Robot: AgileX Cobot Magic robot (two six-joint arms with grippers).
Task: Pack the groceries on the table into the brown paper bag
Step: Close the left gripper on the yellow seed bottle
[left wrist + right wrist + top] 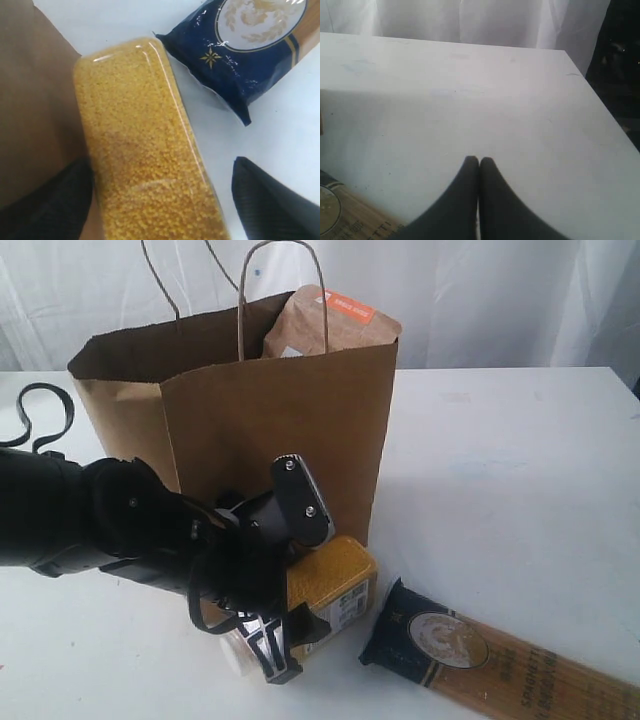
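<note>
The brown paper bag point(270, 430) stands upright on the table point(500, 460), and the brown pouch with orange label point(335, 325) sticks out of its top. In front of the bag, the yellow-grain bottle point(335, 575) lies on its side. My left gripper point(290, 625) is open and straddles this bottle point(145, 145). One finger point(55, 205) is beside the bag wall point(35, 90); the other finger point(270, 200) stands clear of the bottle. The long spaghetti pack point(500, 665) lies at the front right. My right gripper point(479, 160) is shut on nothing above bare table point(470, 90). The jar, can and carton are out of view.
A black cable loop point(40, 415) lies at the left edge behind my left arm. The dark blue end of the spaghetti pack point(240, 45) lies close to the bottle's end. A white curtain hangs behind the table, whose right edge point(600, 110) drops off to a dark area.
</note>
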